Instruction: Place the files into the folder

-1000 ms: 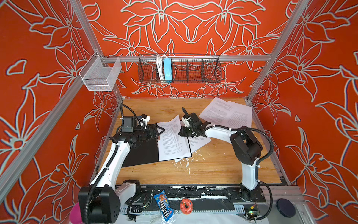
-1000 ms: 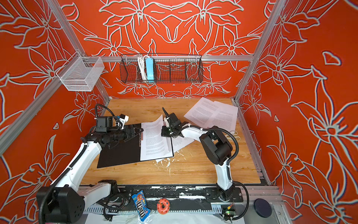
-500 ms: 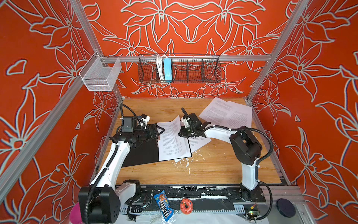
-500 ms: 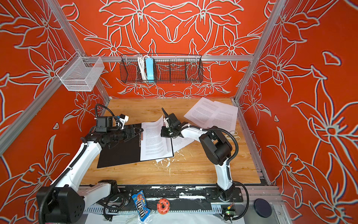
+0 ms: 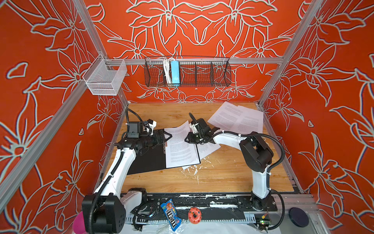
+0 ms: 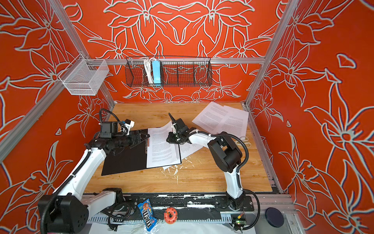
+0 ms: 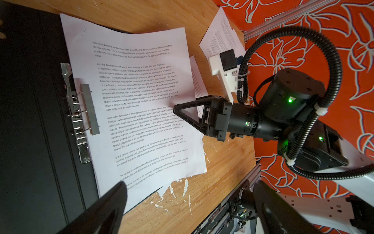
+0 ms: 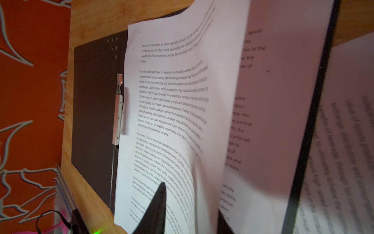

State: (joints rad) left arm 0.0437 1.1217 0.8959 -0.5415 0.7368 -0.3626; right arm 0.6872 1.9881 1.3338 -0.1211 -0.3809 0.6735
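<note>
The folder [image 5: 149,160] [image 6: 125,160] lies open on the wooden table, black inside up, with a metal clip [image 7: 87,109] at its spine. One of the files [image 5: 182,147] [image 7: 137,101] rests on its right half, right edge curled upward. My right gripper [image 5: 187,139] [image 7: 176,108] [image 8: 192,204] is at that edge, jaws apart, with the raised paper between them. My left gripper [image 5: 169,136] [image 7: 190,202] hangs wide open over the spine, holding nothing. Another sheet [image 5: 208,149] sticks out from under the folder. More files [image 5: 236,119] [image 6: 220,119] lie at the back right.
A black wire basket [image 5: 187,71] and a white mesh basket [image 5: 105,79] hang on the back frame. White scrape marks [image 5: 192,170] dot the table before the folder. A candy pack [image 5: 171,214] and a red ring [image 5: 194,215] lie on the front rail.
My right gripper's jaws have come apart at the sheet's edge. Both arms have stayed about where they were.
</note>
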